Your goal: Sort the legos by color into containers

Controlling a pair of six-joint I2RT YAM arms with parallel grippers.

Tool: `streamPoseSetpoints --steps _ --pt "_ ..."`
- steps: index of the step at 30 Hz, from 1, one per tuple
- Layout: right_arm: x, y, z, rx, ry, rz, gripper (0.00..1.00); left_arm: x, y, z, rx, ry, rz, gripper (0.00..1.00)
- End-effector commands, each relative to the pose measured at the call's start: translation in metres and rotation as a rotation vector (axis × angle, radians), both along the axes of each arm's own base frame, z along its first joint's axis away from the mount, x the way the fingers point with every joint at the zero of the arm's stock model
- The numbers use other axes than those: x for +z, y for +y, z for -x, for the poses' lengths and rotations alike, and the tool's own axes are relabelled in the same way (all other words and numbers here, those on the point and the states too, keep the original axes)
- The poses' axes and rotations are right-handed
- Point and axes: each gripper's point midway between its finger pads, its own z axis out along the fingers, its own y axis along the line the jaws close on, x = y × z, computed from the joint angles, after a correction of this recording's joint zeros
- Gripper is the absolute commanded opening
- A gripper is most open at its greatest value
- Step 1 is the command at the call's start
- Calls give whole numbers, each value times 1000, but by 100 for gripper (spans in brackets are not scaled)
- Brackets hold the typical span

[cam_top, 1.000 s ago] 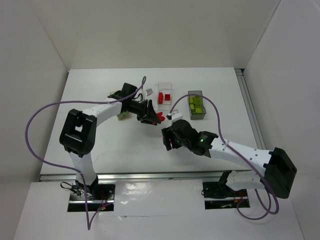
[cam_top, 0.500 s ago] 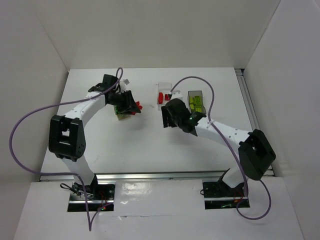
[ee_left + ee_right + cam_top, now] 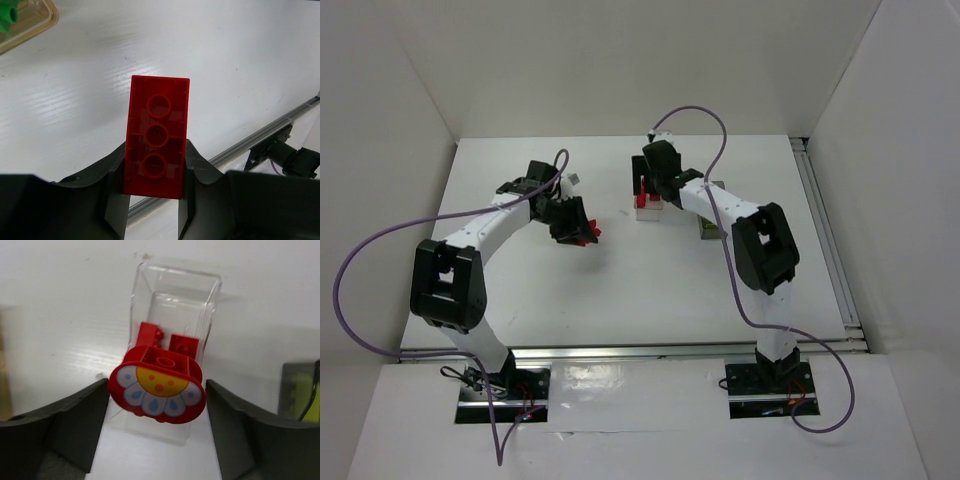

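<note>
Sorting is nearly done: left gripper (image 3: 156, 200) clamps a flat red brick (image 3: 157, 136) above the table left of centre, not yet binned. Right gripper (image 3: 157, 405) is spread wide, round red flower-print piece (image 3: 156, 391) between its fingers over the clear bin (image 3: 172, 315) at far centre, two red bricks (image 3: 167, 341) inside. Yellow-green bricks (image 3: 312, 407) sit in grey bin (image 3: 295, 390), right. No readable writing

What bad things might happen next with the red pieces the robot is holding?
1. The round red piece sits between the right gripper's wide-apart fingers over the clear bin. If it falls crooked, it may hit the rim and bounce out.
2. The left gripper pinches only the low end of the red brick, far from that bin. It might slip on the way.
</note>
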Motion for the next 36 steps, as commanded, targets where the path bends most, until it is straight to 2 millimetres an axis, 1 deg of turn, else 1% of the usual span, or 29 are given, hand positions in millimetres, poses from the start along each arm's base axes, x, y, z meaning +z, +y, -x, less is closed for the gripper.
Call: streamPoseSetpoints --steps 1,3,5,6,7,8,9,10,11,12,13,15,16,17,18,19,20,22,23,24,25,28,29,30,32,33,34,35,36 --pt "22 -3 -34 -25 -60 -27 88 29 0 -11 -20 -95 1 0" --pt "24 -4 -33 -25 -55 -24 93 31 -3 -10 -37 -101 -2 0" --pt "44 -5 -30 -25 -97 -49 93 31 -3 -10 -37 -101 -2 0" --pt "36 -10 -21 -25 -81 -40 93 31 -6 -8 -47 -101 -2 0" --pt "54 -9 -13 -16 -112 -58 93 31 -9 -6 -56 -101 -1 0" --pt "57 -10 -7 -8 -117 -67 92 23 -9 -4 -56 -79 -6 0" --pt "59 -13 -2 -14 -119 -78 90 24 -13 -4 -67 -91 -3 0" --pt "64 -17 9 -16 -114 -99 86 19 -17 -3 -77 -85 -4 0" --pt "65 -19 16 -8 -109 -104 82 20 -18 -2 -82 -83 5 0" --pt "66 -17 24 11 -103 -132 79 13 -24 0 -99 -74 4 0" --pt "62 -20 42 16 -87 -134 72 7 -31 4 -130 -59 5 0" --pt "55 -25 60 10 -56 -162 67 -6 -37 10 -159 -34 -4 0" --pt "36 -27 78 21 -7 -159 64 -10 -44 15 -182 -23 -6 0" --pt "44 -29 88 18 -11 -194 64 -17 -49 18 -197 -17 1 0" --pt "40 -31 96 22 4 -203 64 -22 -56 18 -215 -24 16 0" --pt "26 -31 110 32 40 -203 64 -26 -63 26 -241 -19 26 0" --pt "29 -29 122 50 54 -217 64 -28 -70 28 -252 -29 49 0" --pt "18 -31 138 57 92 -212 65 -33 -80 31 -275 -38 90 0" --pt "20 -30 144 60 97 -221 67 -33 -89 36 -289 -21 159 0" --pt "13 -32 149 57 117 -208 69 -45 -91 45 -287 11 194 0" --pt "9 -35 153 51 129 -210 69 -43 -99 36 -292 -39 245 0" --pt "-1 -41 159 39 159 -184 73 -59 -107 44 -235 32 302 0" --pt "-5 -41 159 38 167 -179 73 -58 -109 38 -195 30 302 7" --pt "-5 -38 161 47 167 -178 73 -66 -107 36 -183 38 285 13" --pt "-10 -39 164 45 178 -172 73 -75 -108 40 -162 69 236 26" --pt "-15 -41 166 44 188 -165 74 -74 -107 37 -155 67 226 48" --pt "-15 -41 166 44 188 -165 74 -79 -107 40 -156 66 193 62" --pt "-15 -41 166 44 188 -165 74 -79 -105 37 -153 60 175 72" --pt "-18 -43 168 43 196 -160 74 -78 -105 42 -155 68 161 86"
